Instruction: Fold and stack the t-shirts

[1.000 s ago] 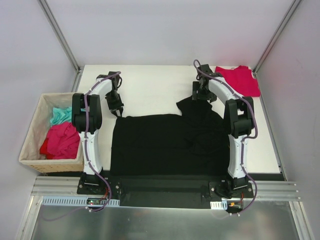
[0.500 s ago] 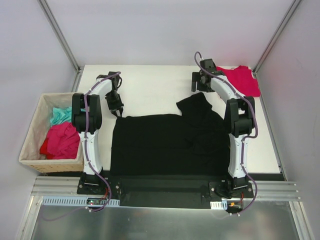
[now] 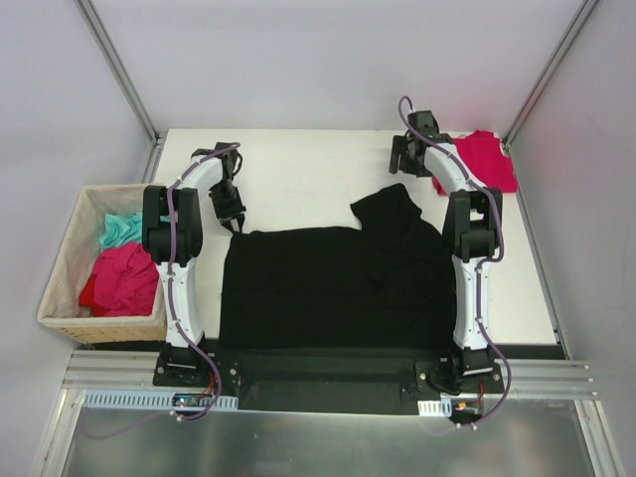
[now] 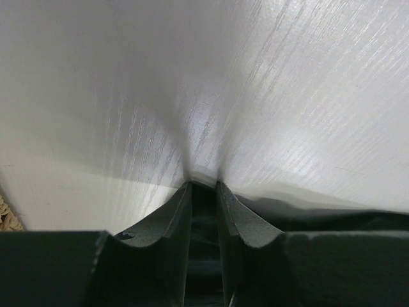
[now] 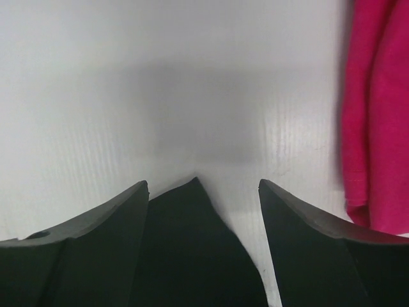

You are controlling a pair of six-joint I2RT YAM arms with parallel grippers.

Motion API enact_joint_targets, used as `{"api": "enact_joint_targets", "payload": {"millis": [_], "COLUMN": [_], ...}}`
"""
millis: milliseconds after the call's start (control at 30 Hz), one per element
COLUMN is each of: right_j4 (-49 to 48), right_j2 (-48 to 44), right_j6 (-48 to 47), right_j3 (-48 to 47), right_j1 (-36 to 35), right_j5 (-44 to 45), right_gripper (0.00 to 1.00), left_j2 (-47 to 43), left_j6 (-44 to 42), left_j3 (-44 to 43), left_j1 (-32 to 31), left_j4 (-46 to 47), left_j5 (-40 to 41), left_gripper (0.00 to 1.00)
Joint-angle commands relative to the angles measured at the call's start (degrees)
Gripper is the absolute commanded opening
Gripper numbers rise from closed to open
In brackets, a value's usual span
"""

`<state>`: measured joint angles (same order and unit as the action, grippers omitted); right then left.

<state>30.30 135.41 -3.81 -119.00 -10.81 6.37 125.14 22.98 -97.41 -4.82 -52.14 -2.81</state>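
Fingers of your right gripper (image 5: 203, 183) wide, empty; left gripper (image 4: 202, 185) narrow, grip unclear. Top view and left wrist view show 1 basket (image 3: 99, 330). 1 black t-shirt (image 3: 328, 283), 1 red t-shirt (image 3: 482, 159).

A: Is the left pincer (image 4: 203, 185) gripping the black t-shirt (image 3: 328, 283)?
B: Cannot tell; between its jaws all is dark.
A: And the crimson t-shirt (image 5: 377, 109)?
B: Cut off at three o'clock in the right wrist view; overhead, the right arm (image 3: 467, 229) hides its nine o'clock edge.
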Motion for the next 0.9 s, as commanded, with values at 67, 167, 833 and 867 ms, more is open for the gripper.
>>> {"api": "enact_joint_targets", "payload": {"millis": [67,167,833,867], "right_j4": [6.8,8.7,12.7,12.8], "right_j2": [2.3,2.6,3.7,4.0], "right_j6": [2.9,3.5,6.9,6.9], "right_j3": [-7.0,-7.7,-4.8,-5.3], "right_j1": [1.8,1.8,0.7,0.5], "right_j5": [-1.6,-2.1,-2.1,-2.0], "right_gripper": [0.72,0.72,0.53,0.51], "left_j2": [-1.7,-1.5,-1.8,-1.7], "left_j6": [-1.0,-1.0,-1.1,-1.1], "left_j3": [1.2,1.3,1.3,1.4], "left_j1": [0.0,0.0,-0.2,-0.2], "left_j4": [-1.6,-1.6,-1.5,-1.6], "left_j5": [-1.0,-1.1,-1.3,-1.4], "left_gripper": [0.21,0.21,0.21,0.21]}}
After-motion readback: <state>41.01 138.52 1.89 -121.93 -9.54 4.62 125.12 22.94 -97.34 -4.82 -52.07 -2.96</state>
